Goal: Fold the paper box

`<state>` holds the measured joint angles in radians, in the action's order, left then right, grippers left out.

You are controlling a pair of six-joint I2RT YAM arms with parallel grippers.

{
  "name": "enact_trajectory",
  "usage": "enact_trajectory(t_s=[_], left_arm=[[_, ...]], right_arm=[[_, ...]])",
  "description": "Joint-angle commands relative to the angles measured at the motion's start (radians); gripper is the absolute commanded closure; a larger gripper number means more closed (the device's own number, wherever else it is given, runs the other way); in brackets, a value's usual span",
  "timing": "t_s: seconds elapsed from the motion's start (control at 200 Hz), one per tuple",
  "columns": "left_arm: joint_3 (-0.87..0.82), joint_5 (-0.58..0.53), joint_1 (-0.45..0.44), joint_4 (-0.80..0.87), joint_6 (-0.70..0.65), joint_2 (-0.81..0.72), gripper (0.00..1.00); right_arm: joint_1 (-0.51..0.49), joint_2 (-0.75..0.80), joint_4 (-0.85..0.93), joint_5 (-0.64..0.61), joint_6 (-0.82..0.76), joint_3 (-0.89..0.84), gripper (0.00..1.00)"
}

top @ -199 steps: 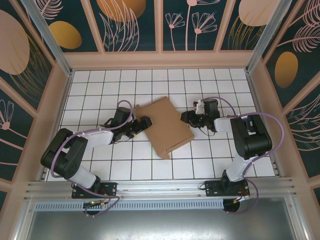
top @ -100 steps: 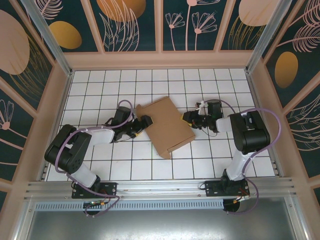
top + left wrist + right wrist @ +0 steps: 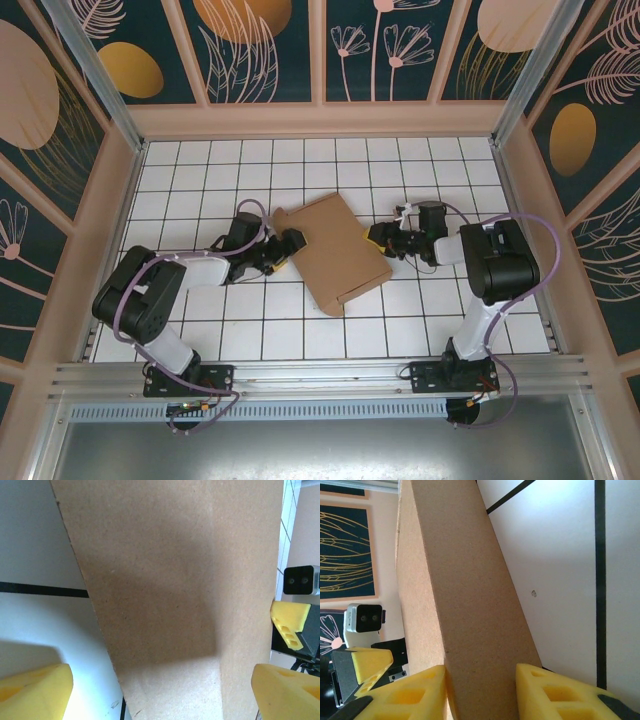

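Now, paper box (image 3: 330,252) not fully closed, right gripper (image 3: 378,238) pinching edge

Here's a robot test cell, clearly a lab rig: white gridded tabletop (image 3: 200,340), aluminium rail (image 3: 320,375) up front, left arm (image 3: 140,300) and right arm (image 3: 495,265) bolted there, leaf-print panels (image 3: 260,50) boxing everything in.

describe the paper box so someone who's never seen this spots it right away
On the white tiled table, look near the middle. The paper box is the brown cardboard piece lying at a slant, with the left gripper and right gripper at opposite sides. It is the one brown thing on the tiles.
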<state>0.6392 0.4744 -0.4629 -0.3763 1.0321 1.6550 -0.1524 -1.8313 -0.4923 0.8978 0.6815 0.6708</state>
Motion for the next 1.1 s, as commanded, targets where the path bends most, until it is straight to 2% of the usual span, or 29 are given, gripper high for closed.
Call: enact_trajectory(t_s=[0.0, 0.165, 0.34, 0.555, 0.711, 0.801, 0.911, 1.096], left_arm=[[0.011, 0.068, -0.029, -0.120, 0.025, 0.109, 0.08], [0.054, 0.091, -0.052, -0.161, 0.027, 0.158, 0.10], [0.089, 0.166, -0.068, -0.326, 0.102, 0.214, 0.16], [0.142, 0.154, -0.083, -0.323, 0.089, 0.247, 0.16], [0.137, 0.169, -0.085, -0.401, 0.127, 0.263, 0.18], [0.127, 0.162, -0.084, -0.417, 0.134, 0.246, 0.26], [0.120, 0.139, -0.085, -0.399, 0.134, 0.223, 0.38], [0.105, 0.103, -0.080, -0.341, 0.132, 0.181, 0.56]], right_arm=[[0.023, -0.067, 0.142, -0.119, 0.013, -0.053, 0.63], [0.038, -0.074, 0.114, -0.093, 0.041, -0.059, 0.67], [0.022, -0.085, 0.130, -0.089, 0.020, -0.044, 0.66], [0.007, -0.093, 0.127, -0.083, 0.015, -0.037, 0.63], [0.005, -0.094, 0.116, -0.071, 0.020, -0.035, 0.63], [0.002, -0.075, 0.115, -0.072, 0.022, -0.037, 0.59], [0.002, -0.022, 0.138, -0.109, 0.019, -0.043, 0.48], [0.001, 0.133, 0.247, -0.240, -0.021, -0.044, 0.34]])
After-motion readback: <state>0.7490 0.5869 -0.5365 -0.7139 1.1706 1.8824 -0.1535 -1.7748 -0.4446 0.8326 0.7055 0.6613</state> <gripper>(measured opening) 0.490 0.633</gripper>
